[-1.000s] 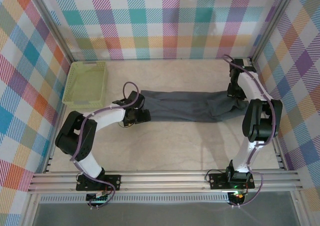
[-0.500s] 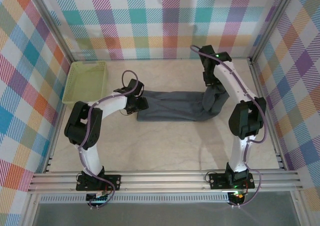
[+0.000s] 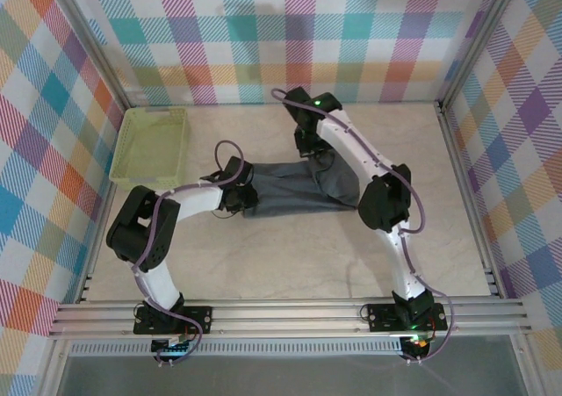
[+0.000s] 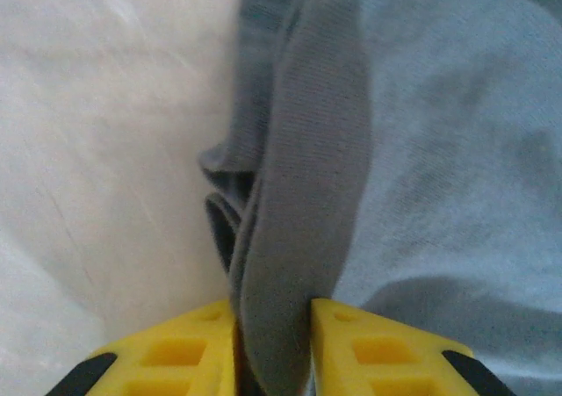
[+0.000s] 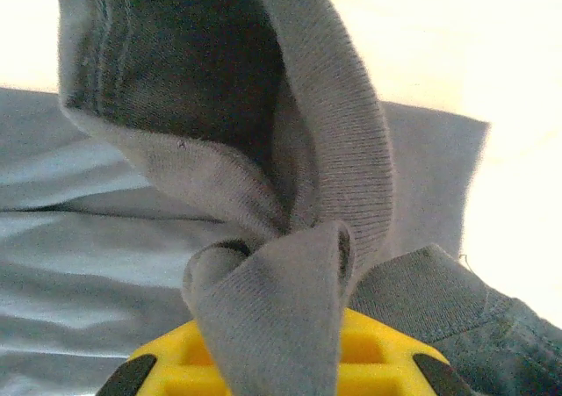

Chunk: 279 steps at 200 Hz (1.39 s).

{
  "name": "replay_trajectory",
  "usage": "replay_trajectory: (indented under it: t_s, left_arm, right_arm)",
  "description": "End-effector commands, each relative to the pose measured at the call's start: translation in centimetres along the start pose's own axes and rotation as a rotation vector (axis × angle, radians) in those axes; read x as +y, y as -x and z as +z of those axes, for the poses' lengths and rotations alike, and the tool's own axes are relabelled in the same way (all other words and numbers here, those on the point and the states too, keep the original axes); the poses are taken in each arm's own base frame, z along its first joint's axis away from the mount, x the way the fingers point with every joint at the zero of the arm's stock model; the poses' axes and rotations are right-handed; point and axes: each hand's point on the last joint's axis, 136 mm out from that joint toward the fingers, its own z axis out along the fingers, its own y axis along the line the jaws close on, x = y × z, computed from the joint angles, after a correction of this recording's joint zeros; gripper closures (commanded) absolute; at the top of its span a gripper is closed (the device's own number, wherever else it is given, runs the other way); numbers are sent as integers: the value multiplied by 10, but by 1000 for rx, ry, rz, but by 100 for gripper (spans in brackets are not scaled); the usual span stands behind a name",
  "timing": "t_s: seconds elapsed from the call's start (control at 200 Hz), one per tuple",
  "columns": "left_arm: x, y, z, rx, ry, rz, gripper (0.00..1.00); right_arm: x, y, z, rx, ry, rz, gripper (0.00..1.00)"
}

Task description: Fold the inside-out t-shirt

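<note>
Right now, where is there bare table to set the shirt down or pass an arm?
Bare table lies between the t-shirt and the arm bases, and from the t-shirt to the right wall. Crowded: the left, with basket and left gripper, and the far middle, around the right gripper.
</note>
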Motion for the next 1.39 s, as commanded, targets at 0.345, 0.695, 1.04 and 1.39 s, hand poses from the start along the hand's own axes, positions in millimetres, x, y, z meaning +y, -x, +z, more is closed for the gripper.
replay_trajectory:
  t_s: [0.345,0.695,1.04,1.39]
  left_arm:
    - [3,-67,-8,83,-20,-10,81]
    - [37,-37,-27,4,60,-56,82]
    - [47,-43,-24,11,70,-65,84]
    - [100,-22,-84,-170,233,-176,74]
  right_arm:
    - [92,-17,-16,14,195,-61,100]
    - [131,-31,-20,21,245,-116,98]
    - [166,-46,-18,49,325,-134,79]
    - [141,-29,-105,-118,398,-141,43]
